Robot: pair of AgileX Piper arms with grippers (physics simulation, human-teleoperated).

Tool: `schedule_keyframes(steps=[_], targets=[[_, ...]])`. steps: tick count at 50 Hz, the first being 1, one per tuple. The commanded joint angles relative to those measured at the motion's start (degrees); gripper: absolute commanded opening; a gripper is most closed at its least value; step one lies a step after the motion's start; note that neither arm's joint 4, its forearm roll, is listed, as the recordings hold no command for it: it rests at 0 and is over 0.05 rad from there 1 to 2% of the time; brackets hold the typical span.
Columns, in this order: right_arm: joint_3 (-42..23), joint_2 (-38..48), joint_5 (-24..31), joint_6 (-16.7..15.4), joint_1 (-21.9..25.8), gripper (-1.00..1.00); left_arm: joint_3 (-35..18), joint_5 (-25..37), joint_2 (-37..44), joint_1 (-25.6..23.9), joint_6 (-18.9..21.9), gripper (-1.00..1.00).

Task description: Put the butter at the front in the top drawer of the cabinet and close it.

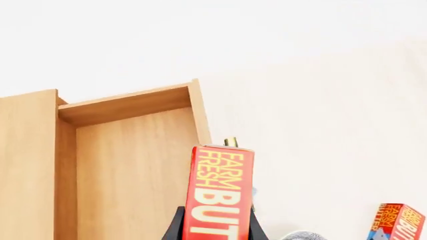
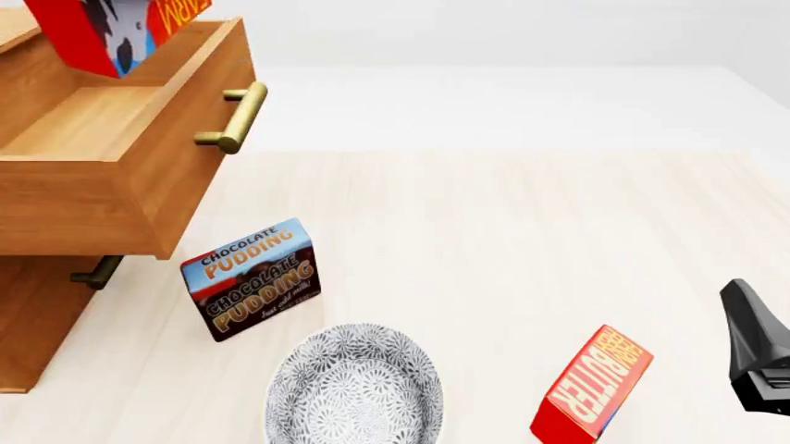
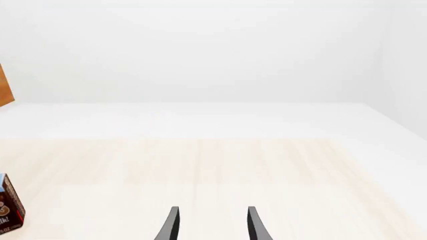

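A red butter box (image 1: 217, 195) with yellow "FARM FRESH" lettering sits between the fingers of my left gripper (image 1: 215, 227), which is shut on it. The box hangs tilted above the open top drawer (image 1: 127, 106) of the wooden cabinet (image 2: 25, 324). In the front view the held butter (image 2: 117, 32) shows at the upper left over the drawer (image 2: 87, 203); the left gripper itself is out of that frame. A second identical butter box (image 2: 593, 388) stands on the table at the front right. My right gripper (image 3: 212, 222) is open and empty beside it.
A Chocolate Pudding box (image 2: 253, 277) stands in front of the cabinet. A grey patterned bowl (image 2: 355, 388) sits at the table's front edge. The drawer's brass handle (image 2: 235, 116) sticks out to the right; the lower drawer's handle (image 2: 96, 271) is beneath it.
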Motion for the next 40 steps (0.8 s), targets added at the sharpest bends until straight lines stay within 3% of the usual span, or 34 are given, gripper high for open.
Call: schedule_keyframes(steps=[1,24,40], targets=[[0.1,0.0,0.0,0.0,0.0,1.00,1.7,0.0,-2.4,3.0,0.2,-1.00],[0.0,-0.1,0.0,0.0,0.0,1.00,4.3,0.0,-3.3,8.5,-5.7,-1.00],[0.1,0.0,0.0,0.0,0.0,1.00,6.5,0.0,-4.3,13.3,-4.5,-1.00]])
